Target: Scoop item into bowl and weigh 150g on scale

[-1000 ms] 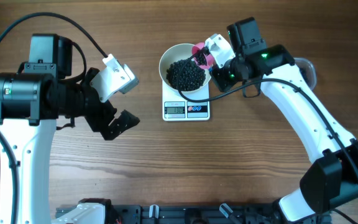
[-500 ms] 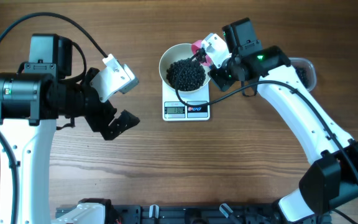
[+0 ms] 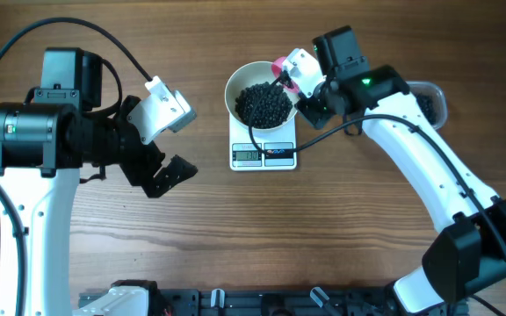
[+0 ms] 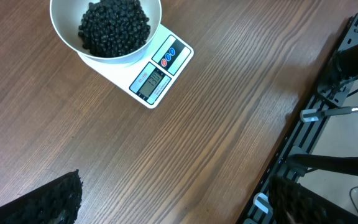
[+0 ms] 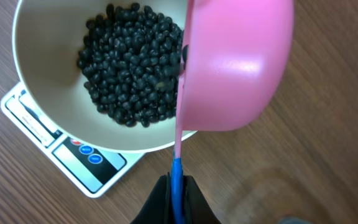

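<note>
A round white bowl (image 3: 232,91) heaped with small round black beads (image 3: 263,104) sits on a small white rectangular digital scale (image 3: 263,154) on the wooden desk (image 3: 323,237). The right end effector (image 3: 302,86) grips a small pink plastic scoop (image 3: 280,67) at the bowl's rim. The left end effector (image 3: 179,140) gapes wide, well apart from the scale.

A round white bowl (image 3: 262,98) holding a heap of small black beads (image 3: 263,104) sits on a white digital scale (image 3: 263,154), upper centre of the overhead view.
</note>
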Controlling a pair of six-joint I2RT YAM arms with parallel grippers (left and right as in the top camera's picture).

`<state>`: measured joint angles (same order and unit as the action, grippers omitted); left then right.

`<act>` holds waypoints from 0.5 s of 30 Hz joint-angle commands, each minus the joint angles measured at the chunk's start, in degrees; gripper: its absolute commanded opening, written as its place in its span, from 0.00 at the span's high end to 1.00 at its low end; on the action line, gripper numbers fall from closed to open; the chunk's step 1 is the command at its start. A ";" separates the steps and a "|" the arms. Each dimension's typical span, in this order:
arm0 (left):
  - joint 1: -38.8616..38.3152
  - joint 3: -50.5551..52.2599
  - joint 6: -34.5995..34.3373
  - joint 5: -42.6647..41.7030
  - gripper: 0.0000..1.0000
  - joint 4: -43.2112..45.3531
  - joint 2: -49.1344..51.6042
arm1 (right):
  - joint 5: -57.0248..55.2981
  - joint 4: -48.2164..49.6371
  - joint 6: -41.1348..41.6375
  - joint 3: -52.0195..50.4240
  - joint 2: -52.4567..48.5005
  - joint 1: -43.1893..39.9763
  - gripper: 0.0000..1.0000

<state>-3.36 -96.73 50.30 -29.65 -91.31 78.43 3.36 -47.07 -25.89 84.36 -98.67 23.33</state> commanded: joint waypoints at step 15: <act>0.37 -0.63 0.70 0.15 0.00 -0.04 -0.52 | -5.57 2.54 -4.31 -0.22 -1.14 2.91 0.96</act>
<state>-3.36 -96.73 50.30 -29.63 -91.31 78.43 -0.73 -45.08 -28.86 84.36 -98.67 26.15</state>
